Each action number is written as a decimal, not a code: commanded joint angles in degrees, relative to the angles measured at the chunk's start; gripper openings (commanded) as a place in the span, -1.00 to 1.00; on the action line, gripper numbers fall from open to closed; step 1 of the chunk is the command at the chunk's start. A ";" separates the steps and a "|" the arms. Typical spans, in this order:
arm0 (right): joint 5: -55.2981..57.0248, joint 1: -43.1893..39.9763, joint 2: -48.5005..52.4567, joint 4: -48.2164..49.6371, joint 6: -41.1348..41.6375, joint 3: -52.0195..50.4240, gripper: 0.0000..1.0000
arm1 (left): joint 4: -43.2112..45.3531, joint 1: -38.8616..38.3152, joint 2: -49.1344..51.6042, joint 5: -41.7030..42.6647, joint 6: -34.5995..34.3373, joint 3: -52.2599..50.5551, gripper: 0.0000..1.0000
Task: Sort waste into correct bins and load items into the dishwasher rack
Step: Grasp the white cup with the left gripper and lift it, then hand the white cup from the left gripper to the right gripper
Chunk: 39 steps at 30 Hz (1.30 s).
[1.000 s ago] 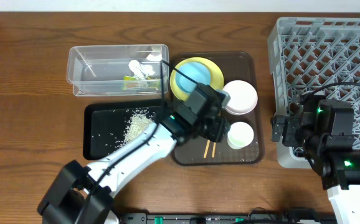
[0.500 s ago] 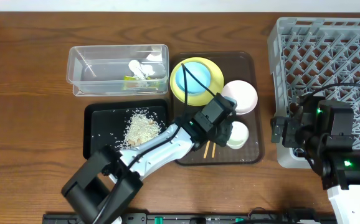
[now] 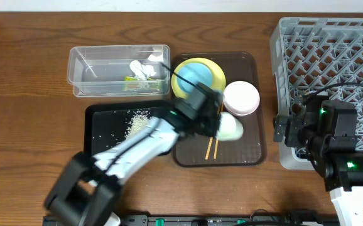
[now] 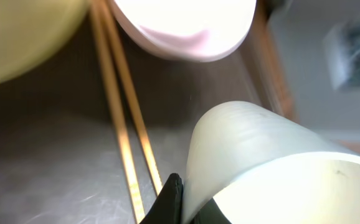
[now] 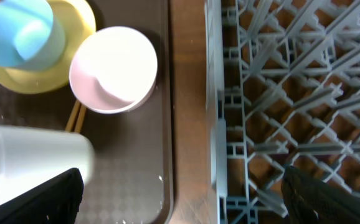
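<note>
Left claw [image 3: 217, 123] is clamped on the small white cup [image 3: 232, 129], which is tipped on its side over the brown tray [image 3: 252, 154], beside the chopsticks [image 3: 211, 149]. Whether it touches the tray is hard to tell. Loading is in hand. The next move should lift the cup and hand it to the right claw, which hangs wide open near the dishwasher rack [image 3: 332, 50].

Light is bright and even. The cup [image 4: 261, 162] glares white and blurs near the lens; above the cup, the bowl [image 4: 186, 25] is washed out, soft.
</note>
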 commanded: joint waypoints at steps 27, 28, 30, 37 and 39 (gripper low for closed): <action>-66.18 3.08 15.61 16.83 -29.24 0.92 0.79 | 13.94 17.14 -3.69 56.28 -16.57 0.24 -0.88; -67.36 3.08 15.61 17.75 -29.24 0.92 0.76 | 13.94 17.14 -3.69 56.43 -16.57 0.24 -0.88; -70.86 3.08 15.61 19.30 -29.27 0.92 0.74 | 13.94 17.14 -3.69 56.43 -16.90 0.24 -0.88; -73.16 3.08 15.61 21.53 -29.27 0.92 0.62 | 13.94 17.09 -3.69 57.68 -17.05 0.24 -0.88; -73.13 3.08 15.61 22.23 -29.27 0.92 0.55 | 13.94 17.09 -3.69 57.70 -18.05 0.24 -0.88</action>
